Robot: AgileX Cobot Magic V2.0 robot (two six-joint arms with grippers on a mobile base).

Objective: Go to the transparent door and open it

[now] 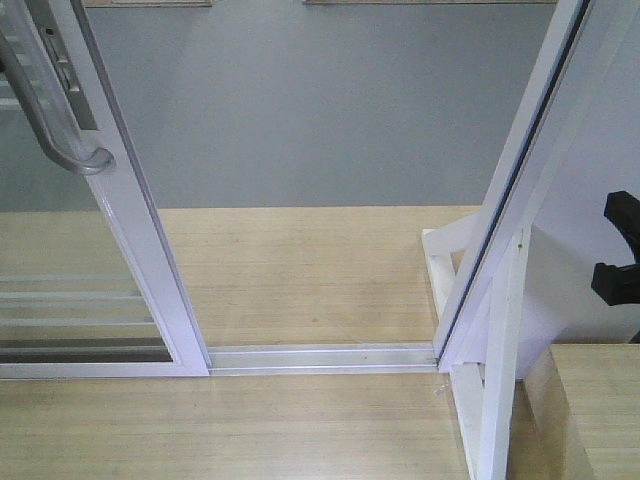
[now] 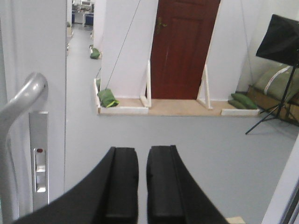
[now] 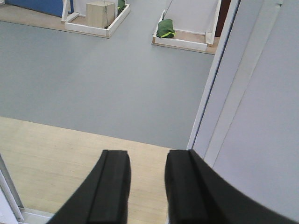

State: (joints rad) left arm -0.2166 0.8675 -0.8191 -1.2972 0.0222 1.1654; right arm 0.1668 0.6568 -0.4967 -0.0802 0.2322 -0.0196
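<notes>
The transparent door (image 1: pixel 140 240) stands at the left of the front view, a white-framed glass panel with thin bars low down. Its curved grey pull handle (image 1: pixel 70 150) is at the top left; an open gap lies between the door and the white jamb (image 1: pixel 520 190). In the left wrist view the handle (image 2: pixel 21 100) and its lock plate (image 2: pixel 39 158) are at the left. My left gripper (image 2: pixel 142 151) is to their right, apart from them, with its jaws nearly together and nothing held. My right gripper (image 3: pixel 147 154) is open and empty beside the jamb (image 3: pixel 219 93); the right gripper (image 1: pixel 625 245) also shows at the front view's right edge.
An aluminium floor track (image 1: pixel 320 357) crosses the doorway. A white wooden brace (image 1: pixel 500 400) props the jamb. Beyond are grey floor, a red-brown door (image 2: pixel 184 46), white partitions, green sandbags (image 2: pixel 107 98), a black light on a tripod (image 2: pixel 280 39) and a wooden box (image 3: pixel 100 14).
</notes>
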